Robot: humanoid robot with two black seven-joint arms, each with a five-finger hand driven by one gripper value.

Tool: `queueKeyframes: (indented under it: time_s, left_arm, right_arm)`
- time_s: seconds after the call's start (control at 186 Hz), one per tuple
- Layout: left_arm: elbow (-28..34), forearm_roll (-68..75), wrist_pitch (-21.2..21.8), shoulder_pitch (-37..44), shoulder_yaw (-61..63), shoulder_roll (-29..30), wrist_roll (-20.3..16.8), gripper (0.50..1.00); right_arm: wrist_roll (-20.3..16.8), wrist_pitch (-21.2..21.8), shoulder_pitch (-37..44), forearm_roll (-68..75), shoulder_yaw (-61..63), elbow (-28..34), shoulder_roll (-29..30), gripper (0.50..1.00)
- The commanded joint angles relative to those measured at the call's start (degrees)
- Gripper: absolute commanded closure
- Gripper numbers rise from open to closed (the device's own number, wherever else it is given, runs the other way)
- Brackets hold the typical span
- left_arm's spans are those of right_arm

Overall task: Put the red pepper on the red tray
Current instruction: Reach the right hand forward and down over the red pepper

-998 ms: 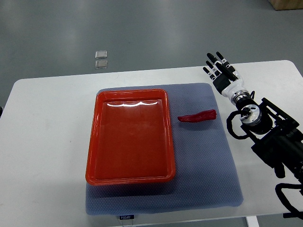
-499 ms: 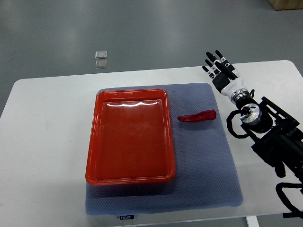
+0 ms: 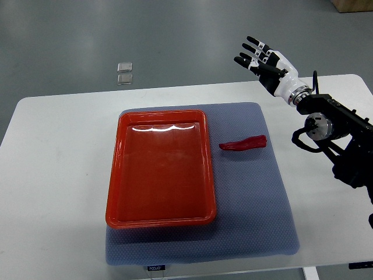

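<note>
A red pepper [image 3: 243,143] lies on the blue-grey mat [image 3: 256,198], just right of the red tray [image 3: 160,169], which holds nothing. My right hand [image 3: 260,59] hovers beyond the table's far edge, up and to the right of the pepper, fingers spread and holding nothing. Its black arm [image 3: 335,131] comes in from the right edge. The left arm does not show.
The mat lies on a white table [image 3: 58,175]. Two small clear squares [image 3: 124,73] sit on the grey floor beyond the table. A cardboard box corner [image 3: 352,4] shows at the top right.
My right hand has risen and swung up and to the left, away from the table's far right part, with fingers still spread. The pepper and tray have not moved.
</note>
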Motion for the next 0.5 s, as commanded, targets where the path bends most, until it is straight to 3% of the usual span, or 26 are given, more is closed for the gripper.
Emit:
queueKeyframes:
  time_s: [0.0, 0.268, 0.494]
  left_arm:
    - [0.0, 0.01, 0.0, 0.0, -0.01, 0.0, -0.02, 0.5]
    - [0.0, 0.01, 0.0, 0.0, -0.01, 0.0, 0.06, 0.5]
    - [0.0, 0.01, 0.0, 0.0, -0.01, 0.0, -0.02, 0.5]
  right_arm:
    - [0.0, 2.03, 3.52, -3.2, -6.3, 1.82, -4.02, 0.585]
    - [-0.09, 12.92, 10.91, -20.85, -17.81, 4.45, -11.49, 0.585]
    - [-0.09, 14.33, 13.72, -39.49, -28.01, 6.91, -12.9, 0.585]
